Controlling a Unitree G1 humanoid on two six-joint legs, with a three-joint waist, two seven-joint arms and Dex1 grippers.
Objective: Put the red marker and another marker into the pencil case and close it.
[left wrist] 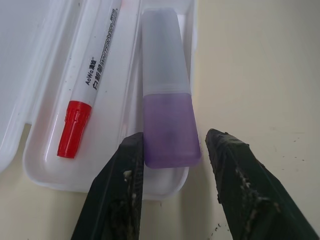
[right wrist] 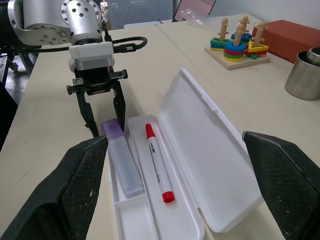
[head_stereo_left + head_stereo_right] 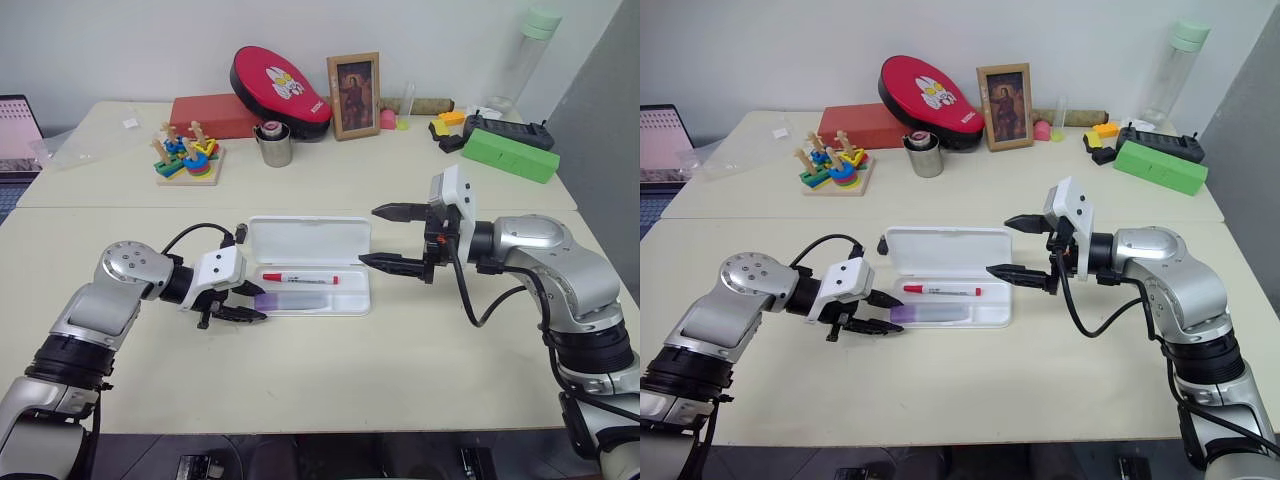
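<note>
The white pencil case (image 3: 352, 302) lies open on the near table, its lid (image 3: 305, 240) folded back. Inside the tray lie the red marker (image 3: 300, 278) and, nearer me, the lilac highlighter (image 3: 295, 300). My left gripper (image 3: 258, 303) is low at the case's left end. Its fingers stand open on either side of the highlighter's purple end (image 1: 169, 127), and a gap shows beside one finger (image 1: 235, 165). My right gripper (image 3: 370, 236) hovers wide open above the case's right end, holding nothing.
On the far table stand a wooden stacking toy (image 3: 187, 155), a metal cup (image 3: 273, 145), a red box (image 3: 215, 115), a red pouch (image 3: 280, 80), a picture frame (image 3: 353, 95), a green box (image 3: 510, 155) and a bottle (image 3: 525, 55). A laptop (image 3: 18, 135) sits at far left.
</note>
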